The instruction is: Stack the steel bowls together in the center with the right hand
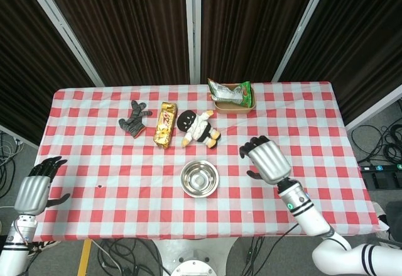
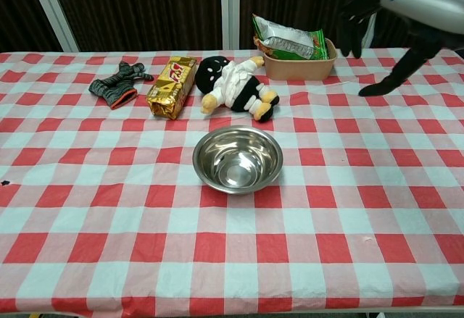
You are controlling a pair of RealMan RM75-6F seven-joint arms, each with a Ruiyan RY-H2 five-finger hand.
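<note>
The steel bowls (image 1: pixel 200 178) (image 2: pixel 237 159) sit nested as one stack in the middle of the checkered table, with nothing touching them. My right hand (image 1: pixel 266 158) (image 2: pixel 406 6) hovers to the right of the stack, raised above the table, its fingers apart and holding nothing. My left hand (image 1: pixel 34 189) hangs off the table's left edge, open and empty; the chest view does not show it.
Behind the bowls lie a plush doll (image 1: pixel 200 127) (image 2: pixel 233 85), a gold snack packet (image 1: pixel 165 124) (image 2: pixel 171 77) and a dark glove (image 1: pixel 134 118) (image 2: pixel 116 82). A tan basket (image 1: pixel 233 104) (image 2: pixel 299 65) with a green bag stands at the back.
</note>
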